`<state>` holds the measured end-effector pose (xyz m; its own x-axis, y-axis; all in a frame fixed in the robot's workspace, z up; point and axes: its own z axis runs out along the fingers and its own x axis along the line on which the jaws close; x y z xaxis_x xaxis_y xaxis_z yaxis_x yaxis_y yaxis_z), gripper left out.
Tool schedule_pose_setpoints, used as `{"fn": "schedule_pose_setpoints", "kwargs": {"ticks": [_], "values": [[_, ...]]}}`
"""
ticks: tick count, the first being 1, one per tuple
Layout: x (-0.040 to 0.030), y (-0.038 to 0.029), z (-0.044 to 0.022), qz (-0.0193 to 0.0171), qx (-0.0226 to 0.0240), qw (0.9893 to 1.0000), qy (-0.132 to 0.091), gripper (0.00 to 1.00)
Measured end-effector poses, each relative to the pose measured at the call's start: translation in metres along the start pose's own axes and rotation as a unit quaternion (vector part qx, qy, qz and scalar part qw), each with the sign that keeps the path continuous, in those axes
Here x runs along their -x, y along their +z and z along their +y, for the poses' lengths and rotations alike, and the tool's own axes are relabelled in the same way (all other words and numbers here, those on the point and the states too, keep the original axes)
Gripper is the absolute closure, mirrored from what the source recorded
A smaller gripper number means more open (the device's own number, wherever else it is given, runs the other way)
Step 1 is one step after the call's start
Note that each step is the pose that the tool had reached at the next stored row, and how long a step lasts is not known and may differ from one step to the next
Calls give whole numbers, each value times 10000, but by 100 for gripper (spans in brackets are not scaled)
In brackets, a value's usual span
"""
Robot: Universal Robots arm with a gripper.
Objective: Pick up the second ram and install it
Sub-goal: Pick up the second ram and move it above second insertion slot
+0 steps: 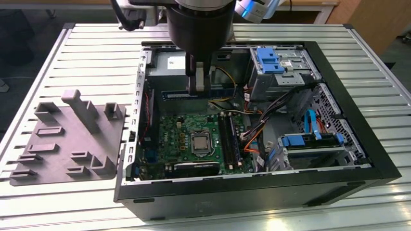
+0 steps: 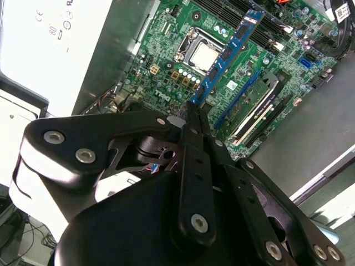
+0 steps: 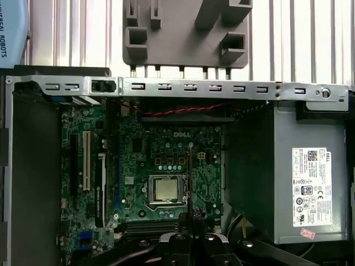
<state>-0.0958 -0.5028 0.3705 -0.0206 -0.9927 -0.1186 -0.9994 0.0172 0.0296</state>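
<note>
- Gripper (image 2: 194, 113) linkages sit closest to the lens in the second wrist view: black plates with silver screws, and the jaws are clamped together on the middle of the second ram (image 2: 224, 55).
- That stick is a blue board with a row of black chips. It juts out from the fingertips (image 2: 191, 119) and hangs in the air over the motherboard (image 2: 166, 72), not touching it.
- First wrist view: the stick is edge-on, a thin line (image 3: 190, 177) rising from the gripper (image 3: 191, 219), just beside the CPU (image 3: 166, 189).
- Exterior view: the gripper (image 1: 198, 89) is inside the open PC case (image 1: 359, 163), and the blue stick (image 1: 176, 95) lies level under it near the power supply end. It is well apart from the long black memory slots (image 1: 226, 134) next to the CPU (image 1: 200, 143).
- Grey tray (image 1: 70, 139) sits on the slatted table (image 1: 96, 53), just outside the case on the exterior view's left.
- Print:
  - The power supply (image 3: 277, 166) carries a white sticker (image 3: 312, 185) with text, barcodes and certification marks, plus a small pink tag below it. The same sticker (image 2: 50, 39) shows in the second wrist view.
  - White lettering is silkscreened on the motherboard (image 3: 183, 134) above the CPU.
  - A light-blue arm cover (image 3: 11, 27) also bears lettering.
</note>
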Motion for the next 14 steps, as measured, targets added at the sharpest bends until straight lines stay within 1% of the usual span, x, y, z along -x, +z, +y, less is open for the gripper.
{"fn": "schedule_pose_setpoints", "kwargs": {"ticks": [7, 14], "values": [[-6, 50, -2, 0, 0, 10000, 0, 88], [-10, 81, -2, 0, -1, 10000, 3, 88]]}}
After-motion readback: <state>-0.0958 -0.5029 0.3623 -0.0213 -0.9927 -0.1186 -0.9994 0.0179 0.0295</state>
